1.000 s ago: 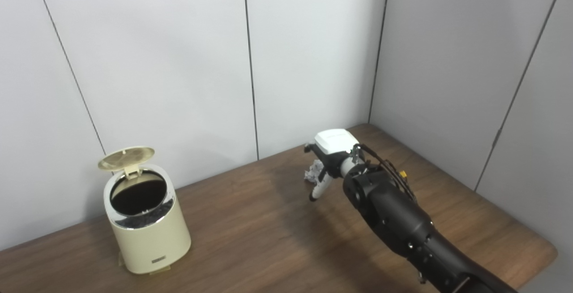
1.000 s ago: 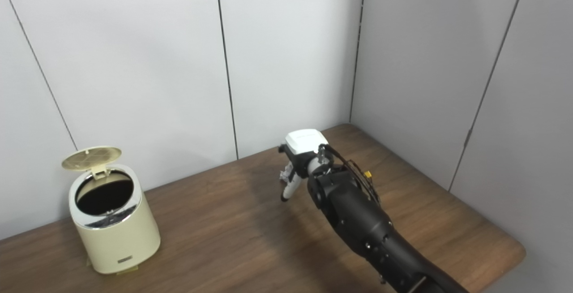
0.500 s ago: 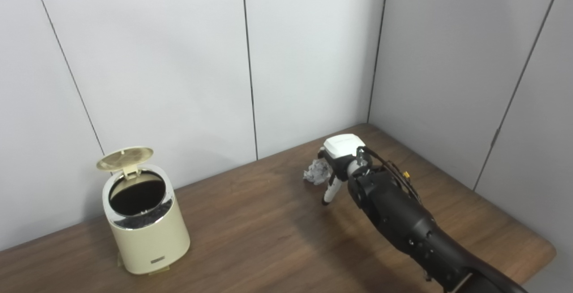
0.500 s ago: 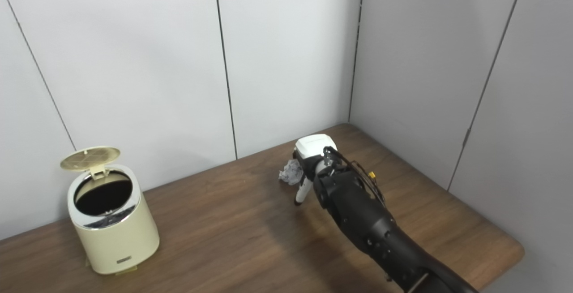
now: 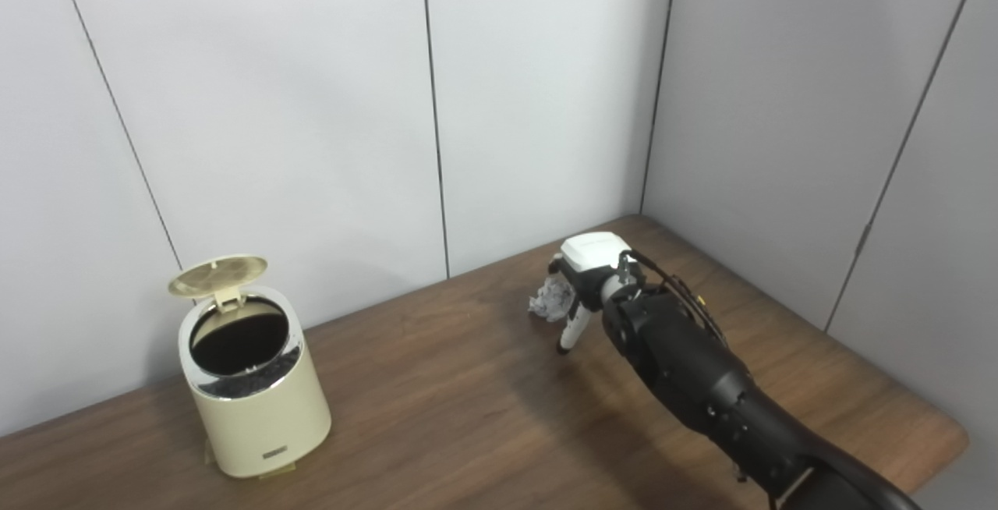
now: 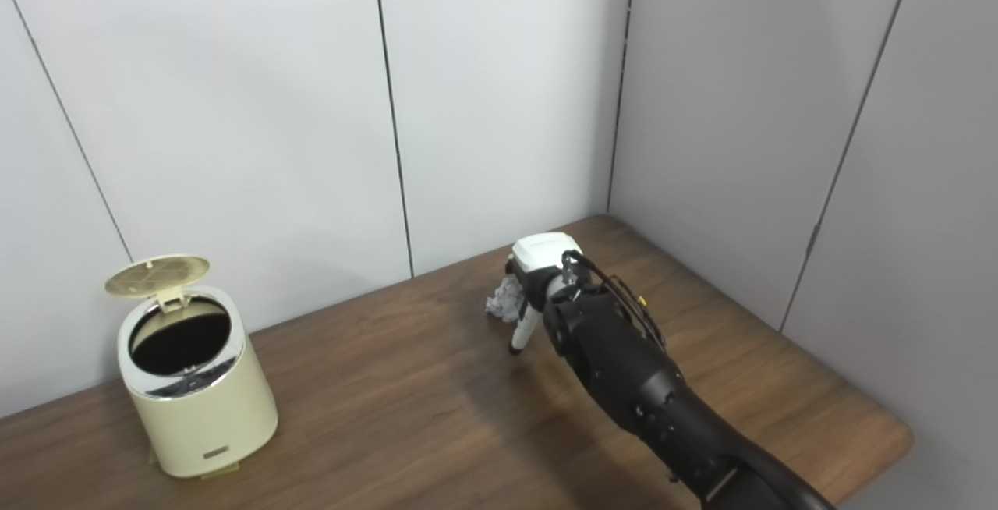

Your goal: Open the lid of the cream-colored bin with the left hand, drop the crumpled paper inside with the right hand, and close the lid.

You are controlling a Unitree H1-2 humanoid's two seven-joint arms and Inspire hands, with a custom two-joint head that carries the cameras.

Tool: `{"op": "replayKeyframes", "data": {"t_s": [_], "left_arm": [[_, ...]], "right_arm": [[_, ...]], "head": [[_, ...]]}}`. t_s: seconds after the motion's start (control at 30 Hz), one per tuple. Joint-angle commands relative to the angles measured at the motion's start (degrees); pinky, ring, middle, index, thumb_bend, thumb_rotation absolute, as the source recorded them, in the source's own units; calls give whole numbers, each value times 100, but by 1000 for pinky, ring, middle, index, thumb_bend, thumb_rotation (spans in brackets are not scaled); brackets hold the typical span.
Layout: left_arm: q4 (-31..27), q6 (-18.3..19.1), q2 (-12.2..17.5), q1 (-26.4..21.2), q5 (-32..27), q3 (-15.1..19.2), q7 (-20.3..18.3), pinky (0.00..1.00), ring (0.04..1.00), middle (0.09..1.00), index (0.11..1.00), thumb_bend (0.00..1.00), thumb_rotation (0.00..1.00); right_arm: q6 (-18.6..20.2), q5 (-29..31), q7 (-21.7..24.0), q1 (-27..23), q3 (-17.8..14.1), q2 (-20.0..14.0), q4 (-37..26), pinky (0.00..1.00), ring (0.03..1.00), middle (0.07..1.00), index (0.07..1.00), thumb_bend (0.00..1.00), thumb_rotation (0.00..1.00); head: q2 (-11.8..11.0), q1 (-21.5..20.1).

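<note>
Both head cameras look down and forward from above the near edge of the counter (image 5: 437, 409) toward the corner of the panelled walls (image 6: 499, 104), at middling distance. Set side by side, they share almost the whole scene, the right eye view showing everything shifted slightly leftward.

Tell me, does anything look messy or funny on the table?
Only the crumpled white paper ball, lying on the brown wooden table beside the right hand. The cream-colored round bin stands upright, its lid open.
</note>
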Motion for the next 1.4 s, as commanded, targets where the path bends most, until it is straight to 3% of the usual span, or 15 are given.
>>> {"op": "replayKeyframes", "data": {"t_s": [0.0,0.2,0.43,0.7,0.9,1.07,1.37], "left_arm": [[233,-100,-47,231,42,-12,50,781,855,857,870,518,870],[180,-79,-62,263,118,-29,82,780,851,859,871,540,881],[205,-99,-91,255,81,-37,83,760,837,844,859,538,852],[75,42,-148,283,89,-67,104,739,825,837,851,538,852],[34,47,-180,289,150,-65,151,707,808,828,845,520,854],[7,118,-211,272,-110,-23,109,685,791,806,821,534,812],[-87,228,-226,305,-19,-13,142,672,782,801,815,567,816]], "right_arm": [[-107,91,-252,-397,-17,-228,90,648,740,852,813,1000,295],[-186,290,-460,-617,117,-276,534,626,747,846,805,1000,292],[-220,400,-462,-912,367,-312,1075,507,688,819,816,995,285],[-282,537,-552,-1176,691,-352,1563,513,688,798,823,977,282],[-257,697,-623,-1256,732,-296,1661,485,651,786,823,968,240],[-237,762,-568,-1308,830,-326,1715,498,667,791,821,955,239],[-327,1087,-584,-1283,825,-394,1776,517,685,805,792,915,192]], "head": [[7,4],[12,36],[19,64],[3,118],[5,140],[5,140],[43,165]]}}
